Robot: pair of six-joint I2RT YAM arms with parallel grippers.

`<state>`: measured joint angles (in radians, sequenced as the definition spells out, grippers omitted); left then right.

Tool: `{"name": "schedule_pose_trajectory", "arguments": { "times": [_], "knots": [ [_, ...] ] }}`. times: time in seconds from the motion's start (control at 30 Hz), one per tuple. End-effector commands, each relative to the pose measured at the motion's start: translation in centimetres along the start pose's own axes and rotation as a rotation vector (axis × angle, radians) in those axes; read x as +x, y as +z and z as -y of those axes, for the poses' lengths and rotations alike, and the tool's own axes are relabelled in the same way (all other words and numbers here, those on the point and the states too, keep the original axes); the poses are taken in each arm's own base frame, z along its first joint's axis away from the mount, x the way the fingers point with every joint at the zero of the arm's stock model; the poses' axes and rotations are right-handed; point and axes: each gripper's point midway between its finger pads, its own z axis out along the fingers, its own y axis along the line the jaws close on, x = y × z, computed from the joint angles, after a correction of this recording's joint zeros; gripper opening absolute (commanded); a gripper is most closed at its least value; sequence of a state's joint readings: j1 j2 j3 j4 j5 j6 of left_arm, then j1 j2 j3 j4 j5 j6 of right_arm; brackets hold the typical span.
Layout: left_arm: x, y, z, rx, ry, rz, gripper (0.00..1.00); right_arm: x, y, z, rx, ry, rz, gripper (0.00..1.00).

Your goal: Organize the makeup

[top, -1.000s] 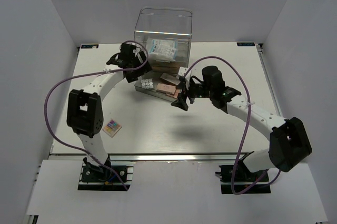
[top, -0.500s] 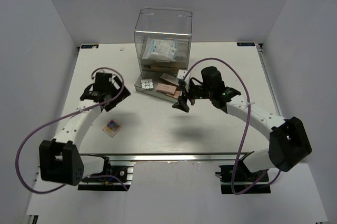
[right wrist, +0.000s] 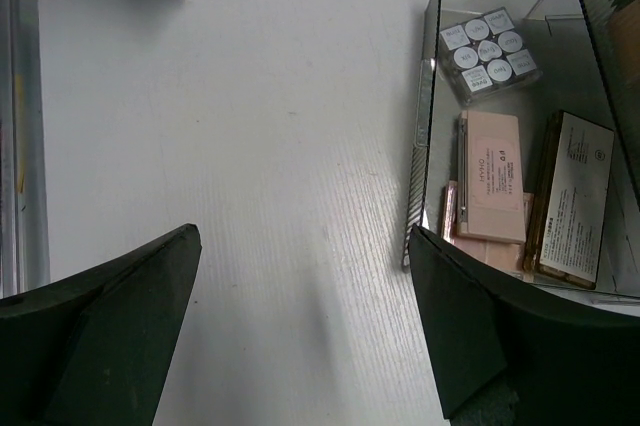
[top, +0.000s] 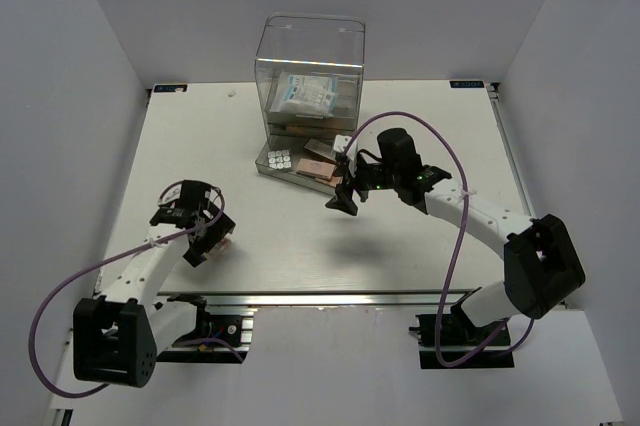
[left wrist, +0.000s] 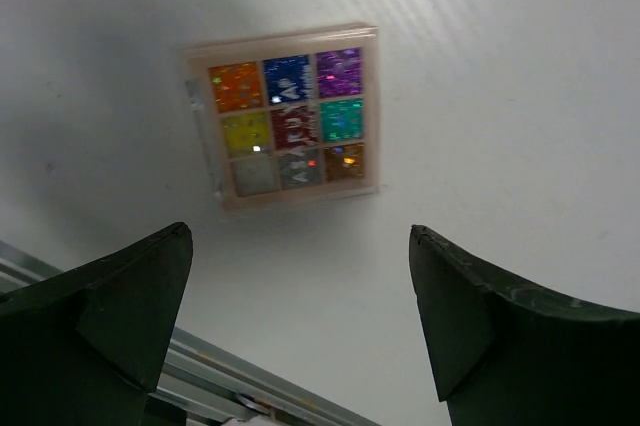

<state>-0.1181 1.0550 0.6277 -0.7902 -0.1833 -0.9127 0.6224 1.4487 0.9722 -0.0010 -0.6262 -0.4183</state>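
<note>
The multicoloured palette (left wrist: 290, 116) lies flat on the white table near the front left. My left gripper (left wrist: 300, 234) is open and hovers just above it, fingers on either side of its near edge; in the top view the gripper (top: 203, 239) covers most of the palette (top: 226, 243). My right gripper (right wrist: 303, 234) is open and empty over the table beside the pulled-out drawer (right wrist: 425, 126). The drawer holds the white palette of round pans (right wrist: 488, 51) and flat peach palettes (right wrist: 490, 176). A white-blue packet (top: 305, 94) lies in the box's upper part.
The tall clear acrylic drawer box (top: 310, 66) stands at the back centre, its bottom drawer (top: 268, 168) drawn out toward me. A metal rail (left wrist: 230, 371) runs along the table's front edge, close under the left gripper. Grey walls enclose both sides.
My left arm has swung from the drawer box down to the front left and now sits over the multicoloured palette. The right gripper has barely moved.
</note>
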Motion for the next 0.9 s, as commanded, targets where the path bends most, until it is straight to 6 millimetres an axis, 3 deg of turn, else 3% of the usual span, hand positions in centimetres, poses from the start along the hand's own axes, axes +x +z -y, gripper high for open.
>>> {"name": "schedule_pose_trajectory", "arguments": {
  "times": [0.0,0.37,0.63,0.77,0.8,0.87],
  "knots": [
    [0.3,1.1,-1.4,-0.07,-0.028,0.011,0.98,-1.2,0.0,0.1,0.0,-0.016,0.035,0.89],
    [0.1,4.0,-1.3,-0.131,0.016,-0.003,0.98,-0.9,-0.4,-0.3,0.01,-0.017,0.034,0.89],
    [2.4,6.5,-3.3,-0.224,0.034,-0.094,0.98,-0.5,-0.5,-0.5,0.01,-0.012,0.026,0.89],
    [2.5,6.5,-2.8,-0.196,0.035,-0.1,0.83,-0.5,-0.6,-0.4,0.016,-0.014,0.024,0.89],
    [2.2,6.3,-2.3,-0.172,0.031,-0.089,0.7,-0.5,-0.6,-0.4,0.016,-0.012,0.023,0.89],
    [1.5,5.9,-1.2,-0.126,0.025,-0.071,0.58,-0.7,-0.6,-0.4,0.015,-0.014,0.026,0.89]
  ]
}}
